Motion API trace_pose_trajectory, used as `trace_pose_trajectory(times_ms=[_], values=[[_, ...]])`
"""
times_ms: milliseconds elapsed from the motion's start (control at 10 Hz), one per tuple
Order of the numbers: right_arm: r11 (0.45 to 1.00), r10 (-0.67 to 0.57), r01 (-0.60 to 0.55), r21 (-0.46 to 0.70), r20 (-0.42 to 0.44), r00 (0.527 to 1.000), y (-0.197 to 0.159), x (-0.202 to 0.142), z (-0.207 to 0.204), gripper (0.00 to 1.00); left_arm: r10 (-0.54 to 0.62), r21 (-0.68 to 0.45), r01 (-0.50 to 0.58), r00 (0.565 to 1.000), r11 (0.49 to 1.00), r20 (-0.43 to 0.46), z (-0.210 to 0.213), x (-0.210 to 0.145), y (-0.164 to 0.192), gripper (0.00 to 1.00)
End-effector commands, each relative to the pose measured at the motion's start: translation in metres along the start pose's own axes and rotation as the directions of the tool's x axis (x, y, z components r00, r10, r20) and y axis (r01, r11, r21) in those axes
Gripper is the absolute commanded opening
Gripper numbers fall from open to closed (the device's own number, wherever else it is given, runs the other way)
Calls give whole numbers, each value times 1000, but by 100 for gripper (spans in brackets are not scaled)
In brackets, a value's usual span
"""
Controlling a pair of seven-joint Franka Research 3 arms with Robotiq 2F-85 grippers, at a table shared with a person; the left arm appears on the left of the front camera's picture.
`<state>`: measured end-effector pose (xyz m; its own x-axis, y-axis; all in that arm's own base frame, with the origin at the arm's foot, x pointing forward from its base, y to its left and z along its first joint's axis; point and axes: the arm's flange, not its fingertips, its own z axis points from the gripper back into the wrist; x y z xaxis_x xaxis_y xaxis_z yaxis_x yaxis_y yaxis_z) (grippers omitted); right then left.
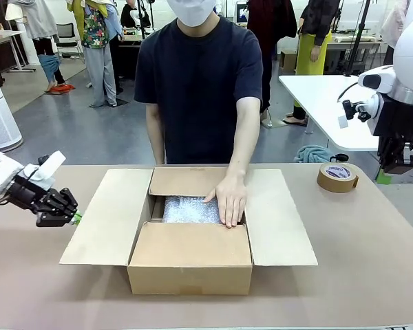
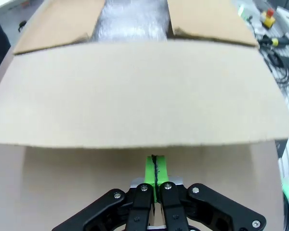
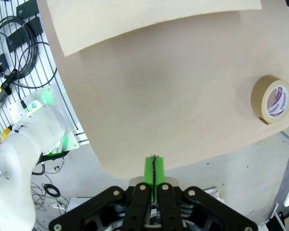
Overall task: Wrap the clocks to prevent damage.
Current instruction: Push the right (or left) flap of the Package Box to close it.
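The clocks show as a whitish bubble-wrap bundle [image 1: 188,210] lying inside the open cardboard carton [image 1: 189,265]. A person's hand [image 1: 229,199] rests flat on the bundle's right part. My left gripper [image 1: 73,217] is shut and empty, hovering just left of the carton's left flap. In the left wrist view, its green pads [image 2: 155,167] are pressed together in front of that flap [image 2: 135,91], and the bundle [image 2: 130,19] lies beyond it. My right gripper [image 1: 385,176] hangs shut and empty by the table's far right corner, its fingertips [image 3: 154,168] closed above the table edge.
A brown tape roll [image 1: 337,177] lies on the table at the far right, also seen in the right wrist view [image 3: 272,100]. The left and right carton flaps are spread outward. The person stands at the far side. Bare brown tabletop [image 1: 372,261] lies right of the carton.
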<state>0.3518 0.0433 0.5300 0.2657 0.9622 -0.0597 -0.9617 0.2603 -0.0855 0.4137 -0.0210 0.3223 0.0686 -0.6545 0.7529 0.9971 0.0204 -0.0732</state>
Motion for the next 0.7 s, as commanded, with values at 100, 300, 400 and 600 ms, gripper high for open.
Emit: trace_pose_trajectory(times_ms=[100, 300, 400, 600], values=[[1000, 4, -4, 1, 30, 1000, 1, 0, -5, 1, 39, -29, -33, 968, 999, 247, 3, -11, 14, 0], [1000, 4, -4, 1, 30, 1000, 1, 0, -5, 1, 65, -75, -40, 930, 996, 361, -5, -17, 14, 0], [1000, 4, -4, 1, 30, 1000, 1, 0, -5, 1, 63, -96, -27, 916, 995, 396, -11, -15, 15, 0], [1000, 4, -4, 1, 30, 1000, 1, 0, -5, 1, 1, -79, 34, 912, 996, 410, -31, 2, 13, 0]])
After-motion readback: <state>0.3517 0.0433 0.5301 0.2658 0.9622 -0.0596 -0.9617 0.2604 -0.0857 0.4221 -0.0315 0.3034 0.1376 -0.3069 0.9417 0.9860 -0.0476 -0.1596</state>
